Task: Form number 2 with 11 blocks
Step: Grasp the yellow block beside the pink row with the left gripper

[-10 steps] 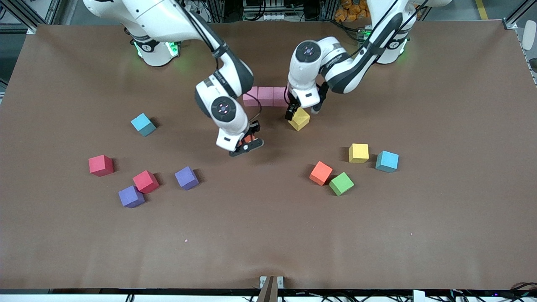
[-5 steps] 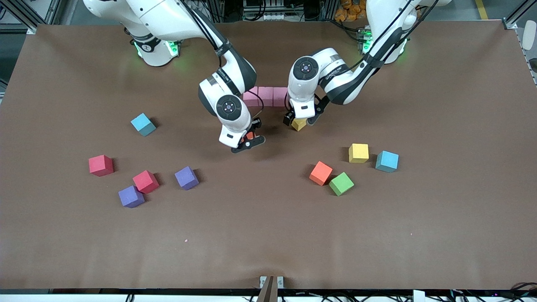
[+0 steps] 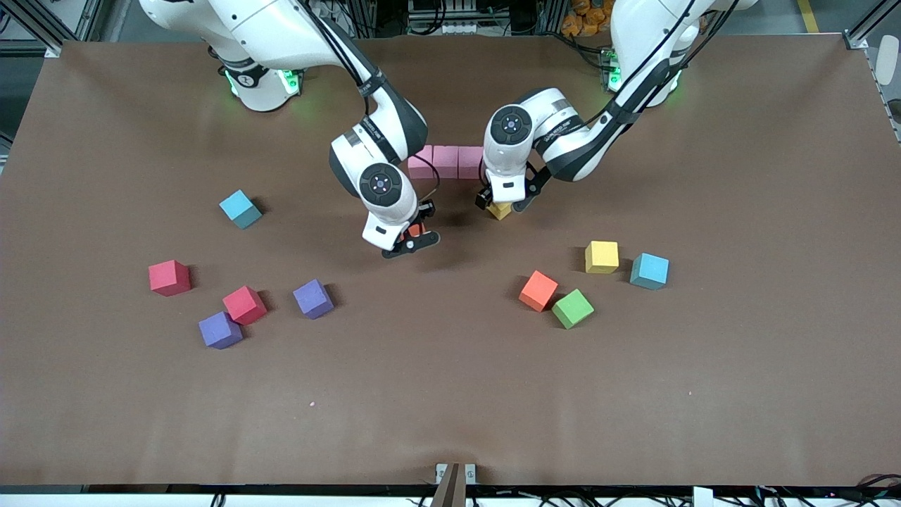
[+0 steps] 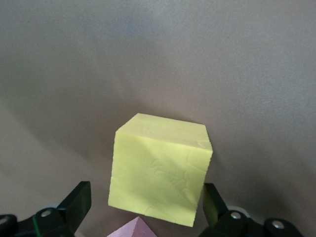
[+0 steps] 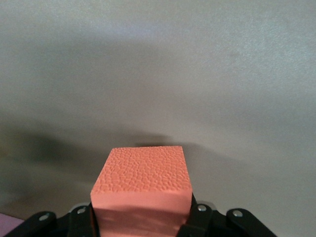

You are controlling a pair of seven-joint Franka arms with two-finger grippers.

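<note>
While your right gripper (image 3: 414, 236) hangs over bare table just nearer the front camera than the pink row (image 3: 446, 161), its jaws are clamped on an orange block (image 5: 142, 190), which the right wrist view shows pinched between both fingers and clear of the brown table (image 3: 450, 394). Your left gripper (image 3: 501, 204) hangs over the table with its jaws spread wide above a yellow block (image 4: 160, 168); the left wrist view shows a gap between that block and each finger, so nothing is held there. That yellow block sits just nearer the front camera than the pink row's end toward the left arm, a pink corner showing right beside it. The three pink blocks lie in a touching line between the two arms. You have loose blocks toward the right arm's end: two red (image 3: 169, 277) (image 3: 244, 304) and two purple (image 3: 220, 329) (image 3: 312, 298). Toward the left arm's end lie another orange block (image 3: 538, 290) touching a green one (image 3: 572, 308), and a second yellow one (image 3: 602, 256). Two light-blue cubes (image 3: 240, 208) (image 3: 649, 270) sit apart, one at each end.
</note>
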